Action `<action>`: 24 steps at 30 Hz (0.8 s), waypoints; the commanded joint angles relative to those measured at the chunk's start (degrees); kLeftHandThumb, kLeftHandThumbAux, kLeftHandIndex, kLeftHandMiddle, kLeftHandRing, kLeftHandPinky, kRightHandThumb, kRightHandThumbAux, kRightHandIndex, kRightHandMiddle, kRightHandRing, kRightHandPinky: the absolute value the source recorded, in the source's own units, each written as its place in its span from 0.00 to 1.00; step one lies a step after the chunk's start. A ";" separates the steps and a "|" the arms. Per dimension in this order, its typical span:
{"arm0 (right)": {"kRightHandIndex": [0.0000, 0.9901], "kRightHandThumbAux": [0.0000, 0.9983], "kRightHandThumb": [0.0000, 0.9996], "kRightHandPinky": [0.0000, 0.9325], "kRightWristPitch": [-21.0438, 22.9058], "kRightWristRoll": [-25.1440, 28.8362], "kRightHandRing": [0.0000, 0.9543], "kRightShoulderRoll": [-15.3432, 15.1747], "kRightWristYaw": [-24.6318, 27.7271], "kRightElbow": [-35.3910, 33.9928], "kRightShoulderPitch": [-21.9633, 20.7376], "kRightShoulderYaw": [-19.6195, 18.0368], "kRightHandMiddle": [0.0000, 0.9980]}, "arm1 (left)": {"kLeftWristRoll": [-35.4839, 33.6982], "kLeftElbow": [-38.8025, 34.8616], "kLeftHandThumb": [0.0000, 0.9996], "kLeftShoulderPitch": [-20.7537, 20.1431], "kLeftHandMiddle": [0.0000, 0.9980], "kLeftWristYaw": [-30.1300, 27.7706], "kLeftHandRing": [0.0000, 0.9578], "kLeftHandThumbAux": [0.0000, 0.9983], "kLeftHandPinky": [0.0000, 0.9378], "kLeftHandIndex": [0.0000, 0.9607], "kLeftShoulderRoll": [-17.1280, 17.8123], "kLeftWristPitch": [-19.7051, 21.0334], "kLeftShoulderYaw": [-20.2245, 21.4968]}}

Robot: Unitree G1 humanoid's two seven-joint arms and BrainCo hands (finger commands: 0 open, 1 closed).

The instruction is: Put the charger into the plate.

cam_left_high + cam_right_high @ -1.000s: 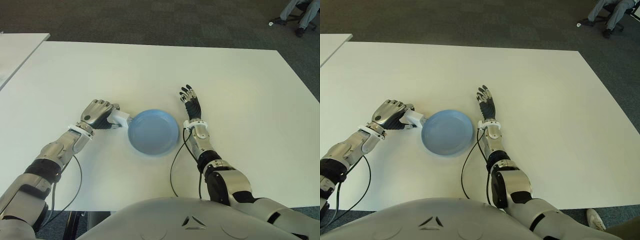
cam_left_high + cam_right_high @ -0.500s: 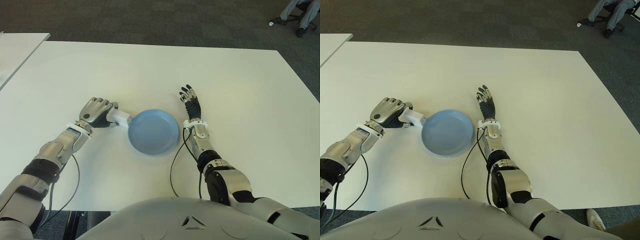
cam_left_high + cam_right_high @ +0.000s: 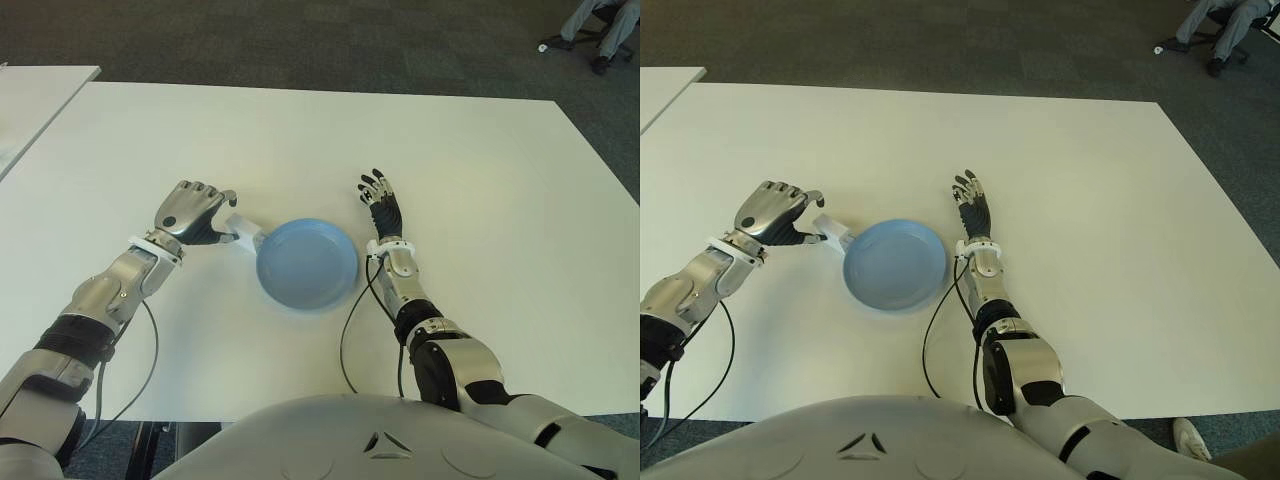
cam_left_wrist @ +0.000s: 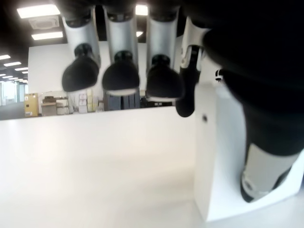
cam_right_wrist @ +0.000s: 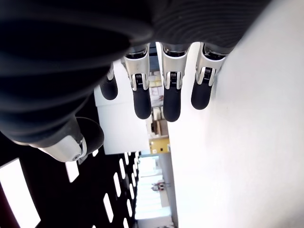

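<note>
The white charger (image 3: pixel 243 231) lies on the table just left of the blue plate (image 3: pixel 306 265), close to its rim. My left hand (image 3: pixel 193 212) hovers beside the charger's left end with its fingers lifted off it. In the left wrist view the fingertips (image 4: pixel 121 76) stand apart from the charger (image 4: pixel 213 156), and only the thumb (image 4: pixel 259 142) is against it. My right hand (image 3: pixel 381 206) shows flat and open to the right of the plate, its fingers (image 5: pixel 171 99) stretched out and holding nothing.
The white table (image 3: pixel 480 170) stretches wide to the right and back. A second white table (image 3: pixel 35 100) sits at the far left. A person's legs (image 3: pixel 600 25) show on the dark carpet at the top right. Cables (image 3: pixel 348 330) hang from both forearms near the front edge.
My left hand was shut around the charger; its fingers are still curled and the hand has lifted slightly. The charger stays beside the plate. The right hand has not moved.
</note>
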 commanded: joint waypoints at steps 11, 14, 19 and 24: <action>0.07 0.52 0.00 0.18 3.10 -0.04 0.19 1.16 0.14 2.80 0.92 -0.11 0.19 | -4.55 -5.96 0.75 0.82 0.88 -4.88 0.90 0.70 0.88 0.46 -1.19 1.66 5.53; 0.06 0.51 0.00 0.19 3.35 0.14 0.19 1.18 0.37 2.83 0.85 -0.22 0.20 | -4.73 -6.57 0.75 0.96 0.88 -5.46 0.90 0.70 0.88 0.46 -1.44 1.82 6.07; 0.06 0.51 0.00 0.19 3.38 0.37 0.19 1.32 0.60 3.06 0.68 -0.42 0.20 | -5.59 -7.63 0.75 1.33 0.88 -6.86 0.90 0.70 0.88 0.46 -2.17 2.46 7.01; 0.06 0.51 0.00 0.18 3.25 0.37 0.19 1.31 0.69 3.22 0.60 -0.51 0.20 | -6.74 -8.65 0.75 1.73 0.87 -8.81 0.90 0.70 0.88 0.46 -2.81 3.48 7.73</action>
